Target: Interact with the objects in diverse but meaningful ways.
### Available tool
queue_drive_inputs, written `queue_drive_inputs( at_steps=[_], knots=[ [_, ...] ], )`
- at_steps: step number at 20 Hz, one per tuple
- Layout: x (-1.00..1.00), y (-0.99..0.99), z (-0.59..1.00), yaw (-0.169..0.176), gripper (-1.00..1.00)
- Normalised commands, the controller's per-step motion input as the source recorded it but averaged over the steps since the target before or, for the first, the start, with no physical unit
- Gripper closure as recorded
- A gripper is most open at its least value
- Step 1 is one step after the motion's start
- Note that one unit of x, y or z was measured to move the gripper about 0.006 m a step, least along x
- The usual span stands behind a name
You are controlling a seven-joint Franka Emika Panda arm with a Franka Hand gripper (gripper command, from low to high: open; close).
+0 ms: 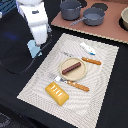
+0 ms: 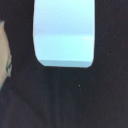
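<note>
Judging the risk first, I think the main danger is a knock from the gripper, which hangs above the dark table (image 1: pixel 12 80), just off the left edge of the placemat (image 1: pixel 35 87) in the exterior view. If my hold is weak or off centre, the smooth shaker (image 2: pixel 64 32) can slip down and roll away on the dark surface. A fast swing toward the mat could knock the objects there. In the wrist view the pale blue body is part of the gripper itself, and I see nothing clamped in the jaws. The arm (image 1: pixel 35 20) stands tall at the far left, wrist pointing down. On the mat, the dark brown sausage (image 1: pixel 73 66) lies on the plate (image 1: pixel 82 72), the ridged yellow-orange bread block (image 1: pixel 57 93) sits near the front edge, and the small white bottle-like figure (image 1: pixel 87 48) lies to the far right of the plate.
</note>
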Motion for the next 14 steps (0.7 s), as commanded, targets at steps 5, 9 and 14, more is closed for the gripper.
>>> queue_drive_inputs(
  at_steps=[5,9,14],
  knots=[
    [-0.27,0.07,-0.1,0.001,-1.0],
    [-0.11,-0.01,-0.18,0.0,-1.0],
    [-0.05,-0.04,-0.23,-0.002,-1.0]
  ],
)
